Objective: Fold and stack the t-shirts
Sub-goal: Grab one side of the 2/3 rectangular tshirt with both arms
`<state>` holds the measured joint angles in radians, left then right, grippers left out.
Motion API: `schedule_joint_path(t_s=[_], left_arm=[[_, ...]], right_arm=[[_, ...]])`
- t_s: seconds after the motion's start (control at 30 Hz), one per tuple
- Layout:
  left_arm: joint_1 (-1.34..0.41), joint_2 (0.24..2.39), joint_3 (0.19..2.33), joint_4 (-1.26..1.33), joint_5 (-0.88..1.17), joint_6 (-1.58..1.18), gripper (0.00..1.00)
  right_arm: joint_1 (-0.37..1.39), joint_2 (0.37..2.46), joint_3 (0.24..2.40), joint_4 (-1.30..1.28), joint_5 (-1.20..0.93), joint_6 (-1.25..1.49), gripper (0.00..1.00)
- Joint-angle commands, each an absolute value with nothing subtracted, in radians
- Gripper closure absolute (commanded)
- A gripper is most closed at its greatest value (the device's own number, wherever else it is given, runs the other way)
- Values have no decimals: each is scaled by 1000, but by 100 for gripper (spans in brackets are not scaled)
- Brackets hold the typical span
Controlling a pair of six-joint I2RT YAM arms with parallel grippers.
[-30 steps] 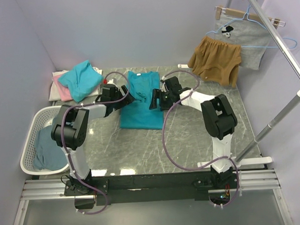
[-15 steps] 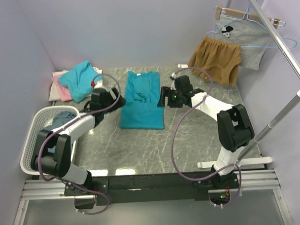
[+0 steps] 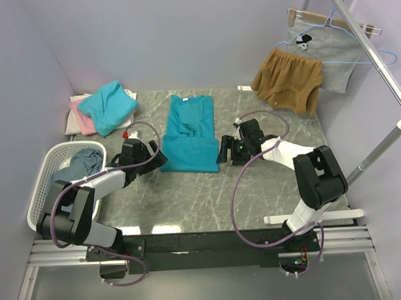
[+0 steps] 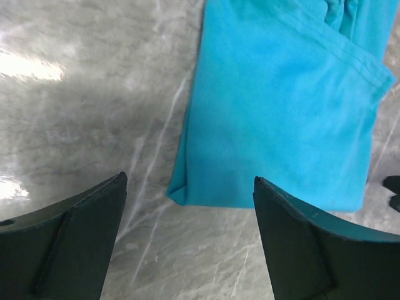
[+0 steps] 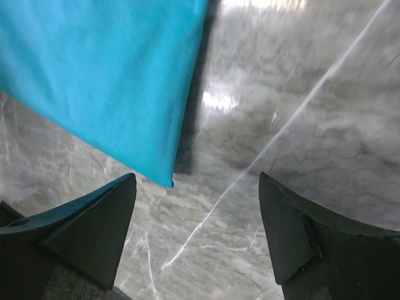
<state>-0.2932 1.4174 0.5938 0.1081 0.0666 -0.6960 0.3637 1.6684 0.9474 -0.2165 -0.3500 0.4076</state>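
Lengthwise on the grey marble table [image 3: 189,203] lies a teal t-shirt [image 3: 190,137], folded into a long narrow strip with its collar at the far end and its sleeves tucked in over the middle. The left gripper [image 3: 159,159] sits low just beside the shirt's near left corner, its jaws spread wide and grasping nothing; the left wrist view shows that corner lying flat on the table between the two dark fingers [image 4: 75,244]. The right gripper [image 3: 222,156] sits just beside the shirt's near right corner, jaws likewise spread and empty, the folded corner showing between them in the right wrist view.

Well to the left of the shirt and farther back, a crumpled teal tee [image 3: 108,106] rests on a pink one [image 3: 84,122] and a white one [image 3: 77,101]. Left of the shirt and nearer, a white basket [image 3: 38,185] holds a slate-blue tee [image 3: 73,174]. Well to its right and farther back, brown shorts [image 3: 287,81] and a grey garment [image 3: 329,53] hang from a rack [image 3: 375,58].
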Motion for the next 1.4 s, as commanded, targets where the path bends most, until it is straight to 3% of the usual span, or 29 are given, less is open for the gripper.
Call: schedule_joint_path(t_s=[0.0,0.1,0.37,0.53,0.73,0.77,0.83,0.87,0.93,0.97,1.17,1.37], left_arm=[[-291,1402,548,175,141,-707,16],[-291,1427,512,225,208,-718,22],[-291,1541,469,347,319,-739,23],[-291,1611,469,400,348,-749,37],[-290,1644,472,394,330,-736,58],[-290,1644,474,387,327,-733,60],[-290,1640,472,380,321,-726,71],[-290,1637,471,377,321,-721,79],[-290,1631,474,361,311,-712,87],[-290,1628,476,347,311,-703,98],[-304,1551,449,293,330,-722,99],[-429,1375,407,155,275,-799,99]], right_arm=[[356,1638,904,-132,-416,446,15],[354,1661,882,-97,-452,474,16],[357,1735,850,-3,-563,574,18],[356,1799,862,38,-587,587,27],[357,1856,873,69,-600,610,53],[357,1859,874,75,-595,615,69],[356,1856,870,89,-597,617,81],[354,1852,870,92,-595,618,98],[354,1839,861,97,-597,612,100],[354,1824,856,100,-598,612,100],[354,1705,779,80,-597,594,100],[368,1559,666,37,-606,578,100]])
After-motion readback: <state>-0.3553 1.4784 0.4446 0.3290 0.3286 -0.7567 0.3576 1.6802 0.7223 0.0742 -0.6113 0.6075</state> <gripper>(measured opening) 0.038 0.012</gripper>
